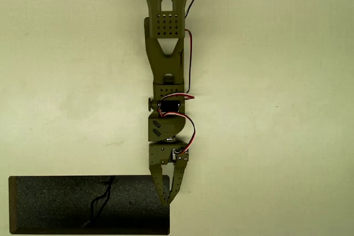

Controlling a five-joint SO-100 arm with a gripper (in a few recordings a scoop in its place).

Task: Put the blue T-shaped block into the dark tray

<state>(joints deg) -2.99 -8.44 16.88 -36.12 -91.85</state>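
Note:
The dark tray (61, 205) lies at the bottom left of the overhead view, long and black with a speckled floor and a dark crack-like line near its middle. My olive-green arm reaches straight down from the top edge. Its gripper (168, 200) hangs over the tray's right end, with the fingertips just inside the right rim. The two fingers converge until their tips meet, leaving a narrow wedge of table showing between them higher up; I see nothing blue between them. The blue T-shaped block is out of view.
Pale, plain tabletop (276, 109) stretches to both sides of the arm. Red and black cables loop along the arm's right side near the wrist (191, 131). The tray's lower rim runs close to the picture's bottom edge.

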